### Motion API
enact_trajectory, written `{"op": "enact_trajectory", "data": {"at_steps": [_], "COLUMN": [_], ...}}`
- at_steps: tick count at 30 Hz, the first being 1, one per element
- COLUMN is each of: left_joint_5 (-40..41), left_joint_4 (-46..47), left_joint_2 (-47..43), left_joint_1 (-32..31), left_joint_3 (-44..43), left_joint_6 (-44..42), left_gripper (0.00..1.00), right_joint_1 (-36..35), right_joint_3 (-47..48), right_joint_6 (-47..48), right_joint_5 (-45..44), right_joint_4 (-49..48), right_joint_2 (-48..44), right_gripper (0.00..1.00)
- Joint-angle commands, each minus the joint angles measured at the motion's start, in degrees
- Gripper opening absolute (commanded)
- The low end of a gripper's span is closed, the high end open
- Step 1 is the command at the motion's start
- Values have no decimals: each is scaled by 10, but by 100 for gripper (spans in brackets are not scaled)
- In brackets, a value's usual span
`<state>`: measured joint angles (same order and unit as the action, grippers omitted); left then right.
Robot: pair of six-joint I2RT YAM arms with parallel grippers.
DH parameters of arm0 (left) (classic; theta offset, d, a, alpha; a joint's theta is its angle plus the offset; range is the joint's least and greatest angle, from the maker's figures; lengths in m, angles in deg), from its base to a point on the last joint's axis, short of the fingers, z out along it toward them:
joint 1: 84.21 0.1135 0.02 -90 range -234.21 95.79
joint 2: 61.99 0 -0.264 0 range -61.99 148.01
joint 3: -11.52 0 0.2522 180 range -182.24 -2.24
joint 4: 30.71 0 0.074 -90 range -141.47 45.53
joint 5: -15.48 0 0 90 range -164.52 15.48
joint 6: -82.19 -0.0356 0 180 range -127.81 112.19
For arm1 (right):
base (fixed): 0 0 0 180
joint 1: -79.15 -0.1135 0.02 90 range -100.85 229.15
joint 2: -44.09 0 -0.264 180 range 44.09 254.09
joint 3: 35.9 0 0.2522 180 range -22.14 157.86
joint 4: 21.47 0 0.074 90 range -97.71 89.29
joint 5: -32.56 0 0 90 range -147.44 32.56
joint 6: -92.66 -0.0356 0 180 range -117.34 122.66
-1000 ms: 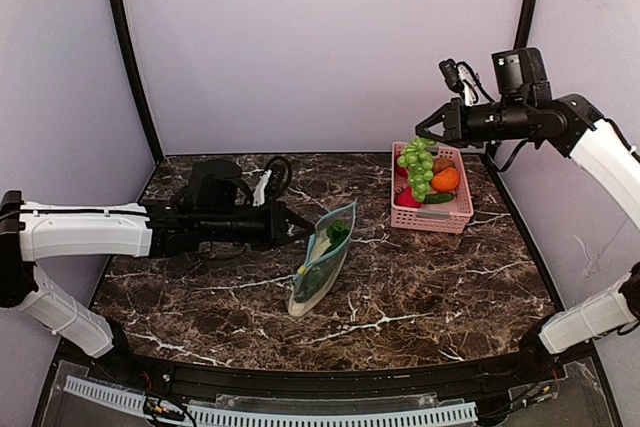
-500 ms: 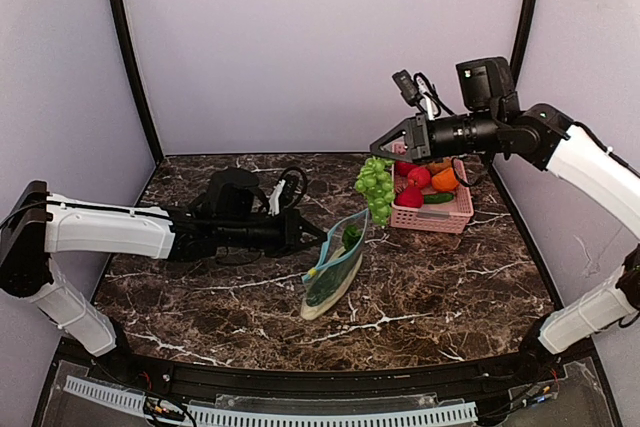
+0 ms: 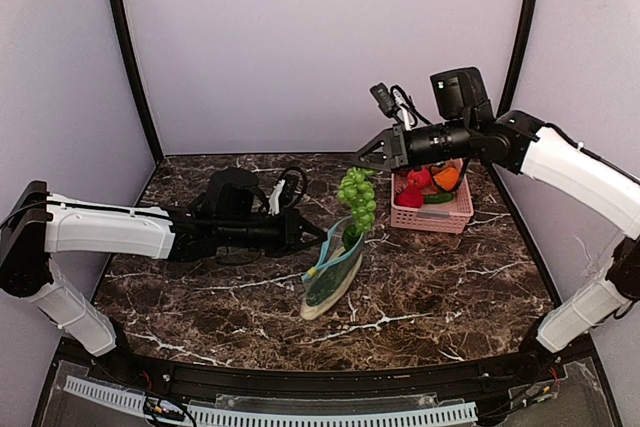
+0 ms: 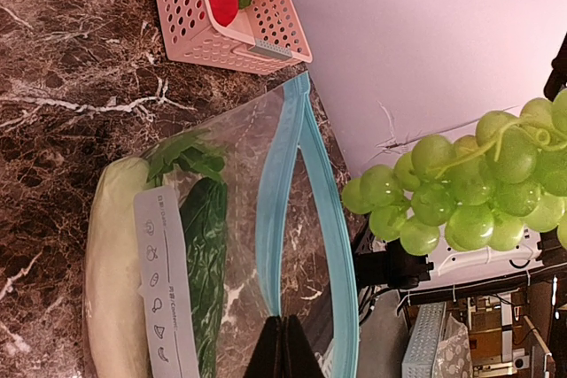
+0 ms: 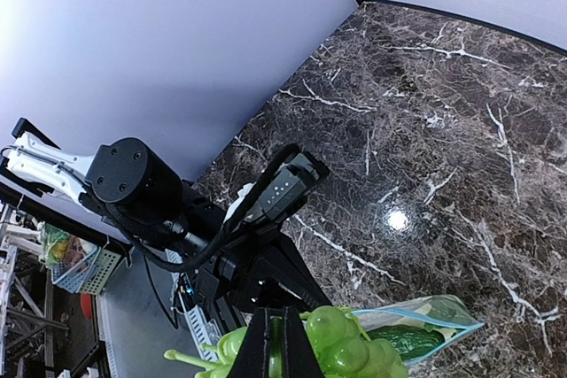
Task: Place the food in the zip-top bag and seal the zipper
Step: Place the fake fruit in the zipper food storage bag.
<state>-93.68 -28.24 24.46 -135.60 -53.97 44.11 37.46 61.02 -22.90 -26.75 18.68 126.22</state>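
At centre frame of the overhead view, my right pincer [image 3: 357, 161] is clamped tight on the stem of the grape bunch [image 3: 358, 199]. The bunch hangs free directly over the mouth of the zip-top bag [image 3: 330, 272]. Its lowest grapes sit close to the bag's upper corner; I cannot confirm contact.

To the left of that, my left pincer [image 3: 318, 237] is closed on one lip of the bag. The left wrist view shows the fingers meeting on the teal zipper [image 4: 276, 210] at lower centre, with the mouth held parted.

Contents noted through the clear film:
- white radish, lying lowest
- cucumber [image 4: 208, 254], beside it
- leaves of the radish, nearer the far end

Progress, in my judgement: two items are bagged, the grapes are not yet in, and the zipper is unsealed along its whole length. Lowering, release and sealing remain.

Surface is a dark marbled tabletop [image 3: 200, 292]. A pink basket [image 3: 430, 219] with red and orange toys stands right of centre, apart from the bag. A plain lilac wall [image 3: 300, 47] closes the back.
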Motion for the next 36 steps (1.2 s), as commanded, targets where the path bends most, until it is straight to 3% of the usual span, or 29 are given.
{"op": "enact_trajectory", "data": {"at_steps": [1,27,36], "left_joint_5": [-1,0,-1], "left_joint_4": [10,9,7], "left_joint_2": [1,-7,-11], "left_joint_1": [-3,-3,-3], "left_joint_3": [-3,0,1], "left_joint_6": [4,4,4], "left_gripper": [1,1,1], "right_joint_1": [-7,-14,-15], "right_joint_3": [-12,-73,-58], "right_joint_6": [4,19,37], "right_joint_5": [15,-13,-116], "right_joint_4": [-31,-36,1], "right_joint_2": [14,41,34], "right_gripper": [0,0,0]}}
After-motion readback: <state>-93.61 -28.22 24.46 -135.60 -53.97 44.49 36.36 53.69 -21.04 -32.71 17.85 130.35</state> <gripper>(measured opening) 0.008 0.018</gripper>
